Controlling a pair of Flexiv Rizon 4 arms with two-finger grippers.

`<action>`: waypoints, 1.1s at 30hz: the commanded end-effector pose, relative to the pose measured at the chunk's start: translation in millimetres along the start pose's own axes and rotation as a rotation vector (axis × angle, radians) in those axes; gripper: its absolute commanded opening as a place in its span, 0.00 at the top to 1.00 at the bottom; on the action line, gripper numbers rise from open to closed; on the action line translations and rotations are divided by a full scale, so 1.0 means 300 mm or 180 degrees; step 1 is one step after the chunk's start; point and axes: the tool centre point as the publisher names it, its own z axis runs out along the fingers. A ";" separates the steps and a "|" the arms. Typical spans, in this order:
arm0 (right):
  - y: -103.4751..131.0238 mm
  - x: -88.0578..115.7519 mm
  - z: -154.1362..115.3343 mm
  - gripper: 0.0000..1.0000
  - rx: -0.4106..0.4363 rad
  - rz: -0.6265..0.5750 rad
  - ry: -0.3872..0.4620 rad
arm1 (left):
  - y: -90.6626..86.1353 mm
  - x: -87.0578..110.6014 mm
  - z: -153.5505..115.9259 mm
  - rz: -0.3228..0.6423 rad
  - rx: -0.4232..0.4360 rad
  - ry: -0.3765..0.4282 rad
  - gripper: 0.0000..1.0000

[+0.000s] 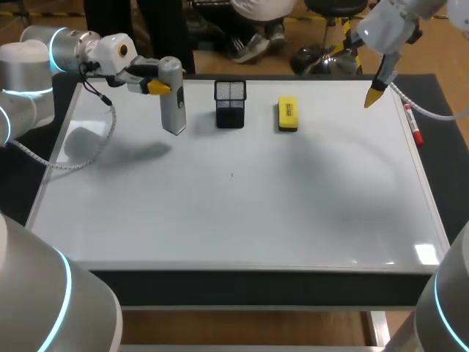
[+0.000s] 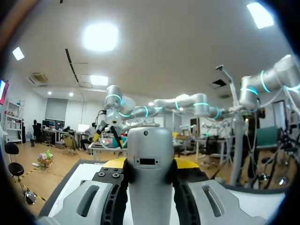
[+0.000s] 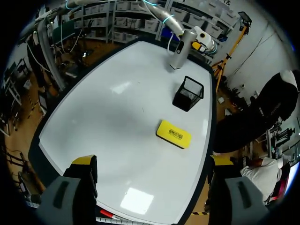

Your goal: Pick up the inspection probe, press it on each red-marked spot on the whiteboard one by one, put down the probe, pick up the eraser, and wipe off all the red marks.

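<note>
Head view is showing my left gripper [image 1: 163, 86] in the upper left of the frame, gripping the tall grey plastic inspection probe [image 1: 174, 99] from both sides near its top. The probe is hanging upright, long axis vertical, its lower end pointing down at the white whiteboard worktop [image 1: 220, 220]. I am making out only one tiny dark mark [image 1: 231, 174] near the middle of the board, lying toward the lower right from the probe's tip; I cannot tell whether it is red. My right gripper [image 1: 375, 95] is hovering at the upper right, fingers spread wide and holding nothing. It is well apart from the mark, so the left arm is the nearer one. The yellow block eraser [image 1: 287, 115] is lying beside the black mesh cup [image 1: 230, 103].
</note>
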 end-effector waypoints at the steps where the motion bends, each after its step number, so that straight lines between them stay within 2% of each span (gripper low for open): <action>1: 0.000 0.000 -0.002 0.00 0.0014 -0.0002 0.0010 | -0.066 0.000 0.065 -0.0033 -0.0057 -0.0257 1.00; 8: 0.000 0.000 -0.002 0.00 0.0014 -0.0002 0.0010 | -0.140 -0.070 0.108 -0.0091 -0.0097 -0.0548 1.00; 20: 0.000 0.000 -0.002 0.00 0.0014 -0.0002 0.0010 | -0.254 -0.154 0.190 0.0176 0.0011 -0.0776 1.00; 23: 0.000 0.000 -0.002 0.00 0.0014 -0.0002 0.0010 | -0.262 -0.183 0.226 0.0230 0.0064 -0.0849 1.00; 33: 0.000 0.000 -0.002 0.00 0.0014 -0.0002 0.0010 | -0.235 -0.270 0.301 0.0270 0.0195 -0.1069 1.00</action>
